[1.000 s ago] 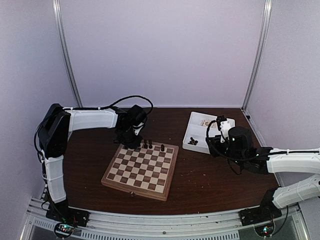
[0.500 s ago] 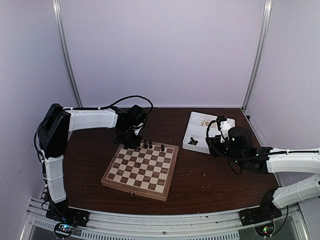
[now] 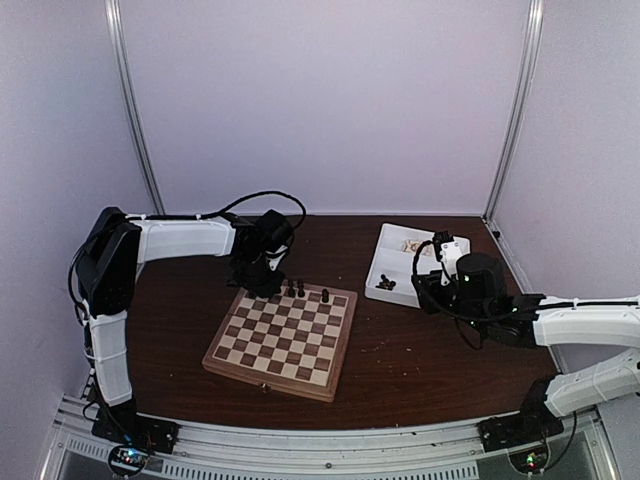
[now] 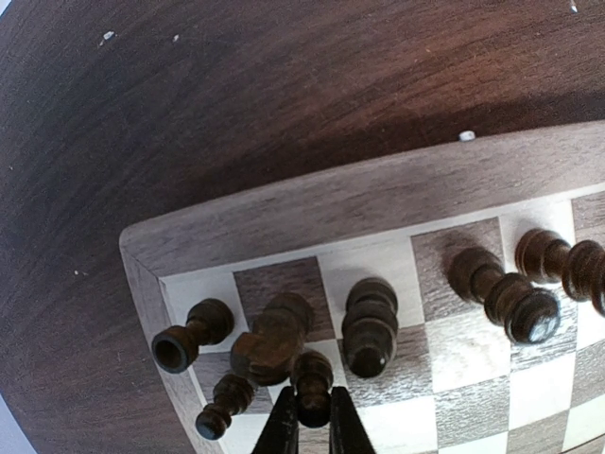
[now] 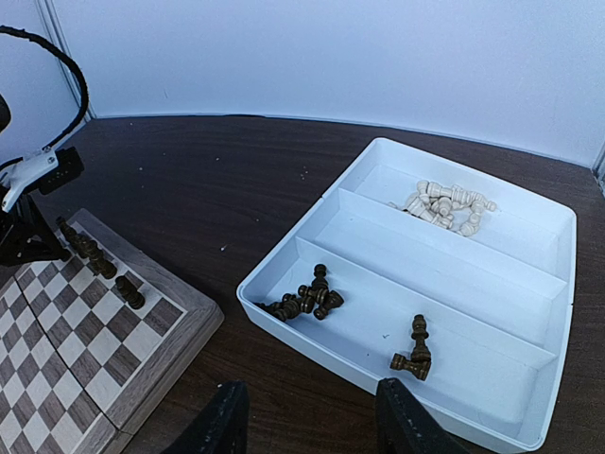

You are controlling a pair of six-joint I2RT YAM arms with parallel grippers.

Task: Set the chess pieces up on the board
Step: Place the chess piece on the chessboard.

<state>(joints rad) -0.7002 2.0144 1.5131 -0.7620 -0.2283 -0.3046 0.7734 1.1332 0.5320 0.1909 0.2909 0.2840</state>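
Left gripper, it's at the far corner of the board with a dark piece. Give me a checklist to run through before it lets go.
1. Left gripper shut on the dark piece: ok.
2. Piece's base seated on the board: cannot tell, the fingers hide it.
3. Room around it: not ok, the neighbouring piece crowds it.
4. Right gripper open and empty: ok.
5. More dark pieces waiting in the tray: ok.

A white three-compartment tray [image 5: 444, 260] sits on the dark brown table [image 3: 400, 360], enclosed by pale walls [image 3: 330, 100].
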